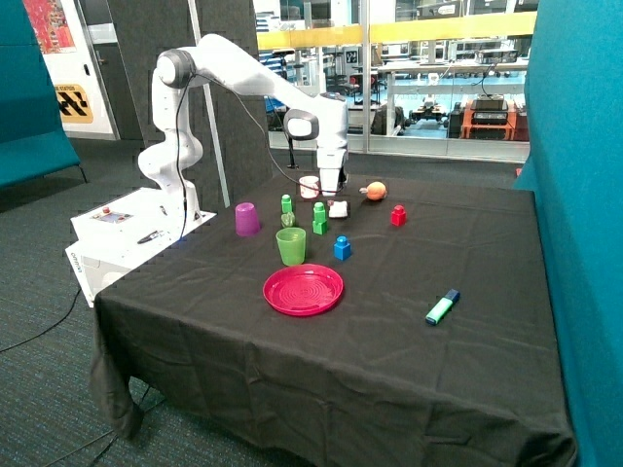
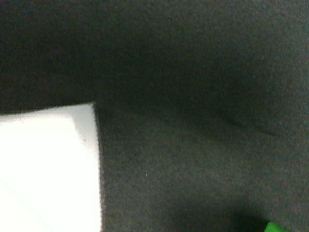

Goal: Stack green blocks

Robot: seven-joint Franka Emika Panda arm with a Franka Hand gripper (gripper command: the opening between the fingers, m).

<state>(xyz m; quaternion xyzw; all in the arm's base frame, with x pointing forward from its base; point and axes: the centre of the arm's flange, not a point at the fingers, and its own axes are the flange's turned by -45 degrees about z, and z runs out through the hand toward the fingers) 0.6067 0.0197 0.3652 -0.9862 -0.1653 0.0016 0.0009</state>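
Outside view shows the gripper [image 1: 331, 185] hanging low over the far side of the black table [image 1: 409, 331], just above a white object [image 1: 338, 208]; whether its jaws are apart or closed cannot be told. A green stack [image 1: 319, 218] of two blocks stands just beside that white object, at its nine o'clock. A third green block [image 1: 286, 204] stands alone beyond the green cup [image 1: 290, 246], near a purple cup [image 1: 247, 219]. From the green cup, the red plate [image 1: 303, 290] lies at six o'clock and a blue block [image 1: 342, 248] at three. Wrist view shows dark cloth, a white slab [image 2: 48, 169] and a green sliver [image 2: 276, 227] at the frame edge.
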